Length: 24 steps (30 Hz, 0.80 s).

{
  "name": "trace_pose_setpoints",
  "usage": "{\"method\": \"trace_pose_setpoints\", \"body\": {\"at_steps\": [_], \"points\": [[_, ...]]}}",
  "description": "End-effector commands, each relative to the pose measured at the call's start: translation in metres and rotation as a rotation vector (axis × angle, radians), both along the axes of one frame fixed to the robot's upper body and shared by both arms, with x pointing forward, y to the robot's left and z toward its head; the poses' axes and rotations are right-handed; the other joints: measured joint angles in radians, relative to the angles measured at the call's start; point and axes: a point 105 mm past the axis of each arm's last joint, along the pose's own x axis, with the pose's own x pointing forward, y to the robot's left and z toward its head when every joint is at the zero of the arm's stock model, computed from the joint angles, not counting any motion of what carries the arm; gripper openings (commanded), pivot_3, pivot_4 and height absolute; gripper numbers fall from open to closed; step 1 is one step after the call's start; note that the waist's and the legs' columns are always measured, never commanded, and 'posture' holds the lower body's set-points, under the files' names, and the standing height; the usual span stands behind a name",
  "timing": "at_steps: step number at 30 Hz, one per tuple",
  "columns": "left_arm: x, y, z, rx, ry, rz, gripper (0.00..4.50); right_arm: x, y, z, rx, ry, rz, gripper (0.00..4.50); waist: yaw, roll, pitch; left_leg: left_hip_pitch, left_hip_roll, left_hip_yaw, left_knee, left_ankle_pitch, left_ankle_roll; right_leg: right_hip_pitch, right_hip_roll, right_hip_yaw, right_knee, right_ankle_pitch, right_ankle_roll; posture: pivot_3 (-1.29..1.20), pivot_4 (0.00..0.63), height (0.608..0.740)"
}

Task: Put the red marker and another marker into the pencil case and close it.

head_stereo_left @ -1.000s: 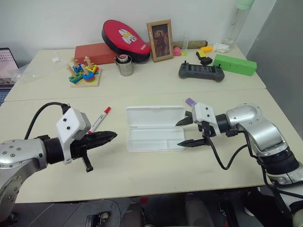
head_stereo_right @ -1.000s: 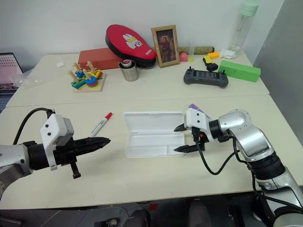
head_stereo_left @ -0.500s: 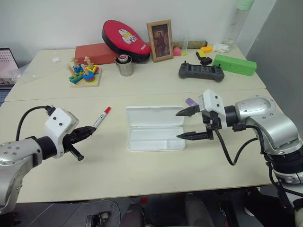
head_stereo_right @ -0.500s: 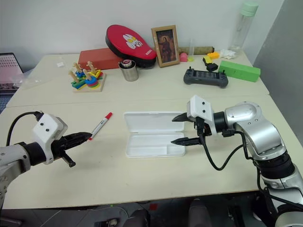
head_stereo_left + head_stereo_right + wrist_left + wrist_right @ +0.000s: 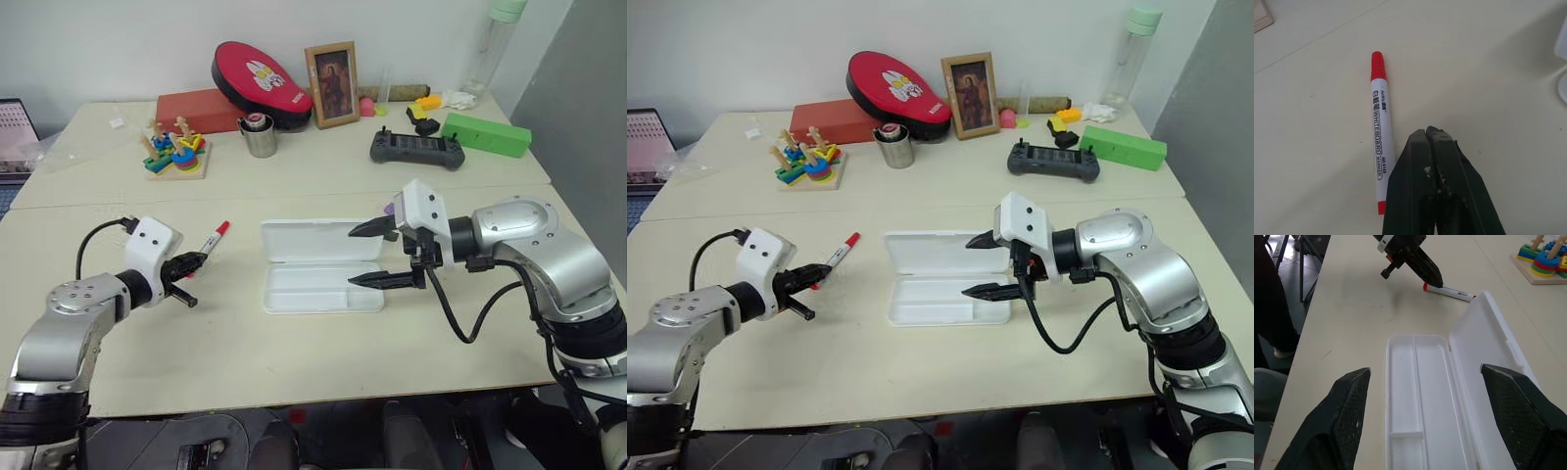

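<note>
Case (image 5: 320, 264): smooth white plastic with a slight sheen. Marker (image 5: 1379, 143): glossy white plastic barrel with printed lettering, red cap. Bench (image 5: 294, 352): matt cream surface. Left claw (image 5: 1434, 147): matt black plastic, lightly scuffed. Cup (image 5: 259, 137): shiny metal.

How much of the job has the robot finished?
Little so far. The pencil case lies open, its tray empty. The left gripper, shut, is beside the red marker's tail end, holding nothing. The right gripper hangs open over the case. The purple marker is mostly hidden behind it. Left: both markers in, lid closed.
</note>
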Motion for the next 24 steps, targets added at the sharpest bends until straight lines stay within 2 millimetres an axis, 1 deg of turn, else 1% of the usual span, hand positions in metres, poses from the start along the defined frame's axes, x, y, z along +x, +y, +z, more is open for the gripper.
{"method": "trace_pose_setpoints", "body": {"at_steps": [1,3,8,13,15,17,20,24], "points": [[0.013,0.001,0.009,-0.001,-0.045,0.030,0.00,-0.007,0.002,0.007,0.004,-0.031,0.026,3.76,0.000,0.000,0.000,0.000,0.000,0.000,0.000,0.000,0.000,0.000,0.000,0.000,0.000,0.000,0.000,0.00,0.150,0.740],[0.019,0.000,0.012,-0.023,-0.059,0.043,0.00,-0.006,0.001,0.006,0.001,-0.030,0.022,3.76,0.000,0.000,0.000,0.000,0.000,0.000,0.000,0.000,0.000,0.000,0.000,0.000,0.000,0.000,0.000,0.00,0.150,0.740],[0.025,0.001,0.016,-0.038,-0.074,0.062,0.00,-0.005,0.000,0.005,-0.003,-0.027,0.014,3.76,-0.001,0.000,0.000,0.000,0.000,0.000,0.000,0.000,0.000,0.000,0.000,0.000,0.000,0.000,0.000,0.00,0.150,0.740],[0.025,0.003,0.024,-0.046,-0.106,0.069,0.00,-0.005,-0.003,0.003,-0.006,-0.023,0.004,3.76,-0.001,0.000,0.000,0.000,0.000,0.000,0.000,0.000,0.000,0.000,0.000,0.000,0.000,0.000,0.000,0.00,0.150,0.740],[0.025,0.007,0.027,-0.019,-0.120,0.087,0.00,-0.005,-0.004,0.002,-0.006,-0.022,0.002,3.76,-0.001,0.000,0.000,0.000,0.000,0.000,0.000,0.000,0.000,0.000,0.000,0.000,0.000,0.000,0.000,0.00,0.150,0.740],[0.023,0.007,0.027,-0.014,-0.114,0.075,0.00,-0.005,-0.004,0.002,-0.006,-0.022,0.004,3.76,-0.001,0.000,0.000,0.000,0.000,0.000,0.000,0.000,0.000,0.000,0.000,0.000,0.000,0.000,0.000,0.00,0.150,0.740],[0.018,0.006,0.025,0.007,-0.102,0.053,0.53,-0.005,-0.004,0.002,-0.007,-0.023,0.005,3.81,-0.001,0.000,0.000,0.000,0.000,0.000,0.000,0.000,0.000,0.000,0.000,0.000,0.001,0.000,0.000,0.00,0.150,0.740],[0.018,0.011,0.023,0.023,-0.100,0.077,1.46,-0.004,-0.003,0.002,-0.006,-0.024,0.005,3.81,-0.001,0.000,0.000,0.000,0.000,0.000,0.000,0.000,0.000,0.000,0.000,0.000,0.000,0.000,0.000,0.00,0.150,0.740]]}}
